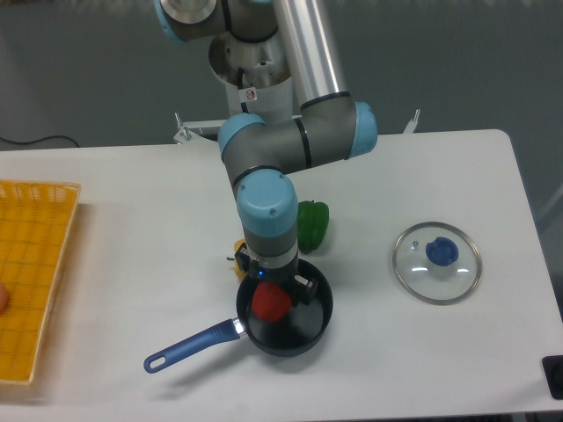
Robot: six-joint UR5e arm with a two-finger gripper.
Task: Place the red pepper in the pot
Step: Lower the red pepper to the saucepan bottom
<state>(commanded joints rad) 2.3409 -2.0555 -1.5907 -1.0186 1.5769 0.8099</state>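
Note:
The red pepper (271, 302) is small, glossy and bright red. It sits low inside the pot (308, 327), a small black saucepan with a long blue handle (189, 345) pointing to the lower left. My gripper (272, 297) reaches straight down into the pot's left half and is shut on the red pepper. The arm's wrist hides the top of the pepper and most of the fingers.
A green pepper (311, 225) stands just behind the pot. A yellow pepper (238, 256) is mostly hidden behind the wrist. A round glass lid with a blue knob (437, 261) lies to the right. A yellow basket (31, 272) sits at the left edge.

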